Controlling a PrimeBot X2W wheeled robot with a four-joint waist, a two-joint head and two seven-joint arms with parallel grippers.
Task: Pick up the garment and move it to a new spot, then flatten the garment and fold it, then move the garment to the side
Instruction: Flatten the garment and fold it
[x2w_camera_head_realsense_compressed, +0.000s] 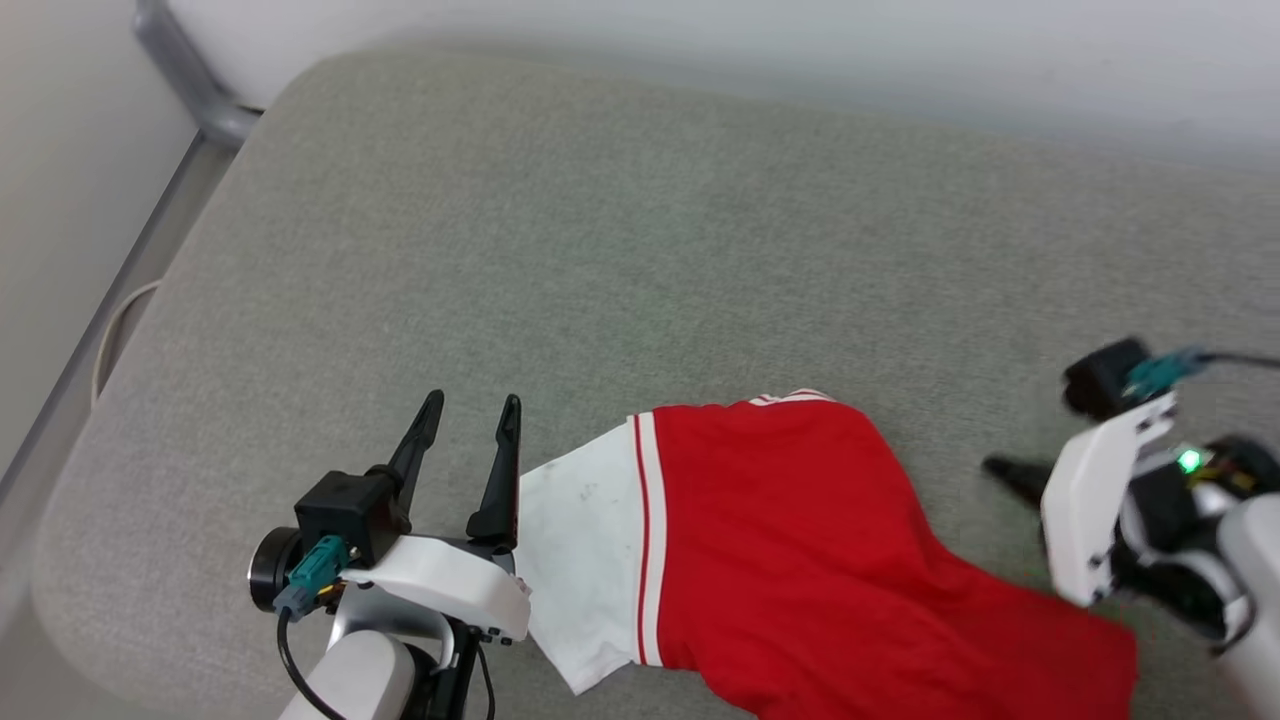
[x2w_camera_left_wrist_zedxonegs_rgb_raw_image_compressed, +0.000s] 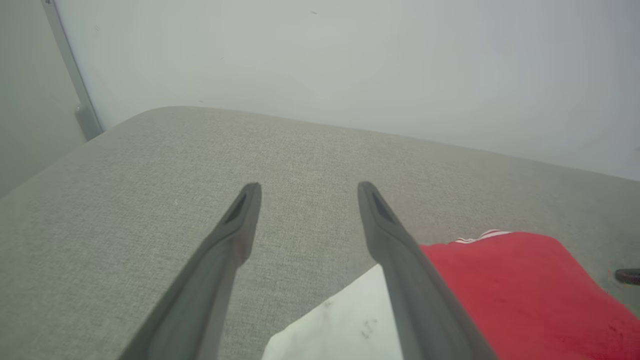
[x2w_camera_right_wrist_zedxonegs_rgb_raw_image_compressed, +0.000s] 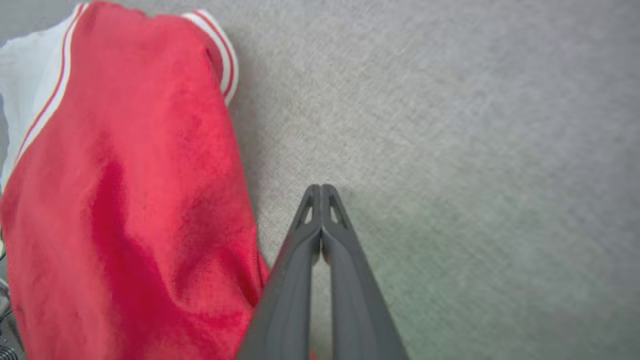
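The garment is a red shirt with a white sleeve and striped trim, lying rumpled on the grey padded surface near its front edge. My left gripper stands open just left of the white sleeve, empty; in the left wrist view its fingers spread over bare padding, the garment beside the right finger. My right gripper sits at the garment's right side. In the right wrist view its fingers are pressed together over bare padding, right of the red cloth, nothing showing between the tips.
A pale wall runs behind the padded surface. A grey metal rail slants down the far left, with a thin cable loop beside the surface's left edge. Bare padding stretches beyond the garment toward the wall.
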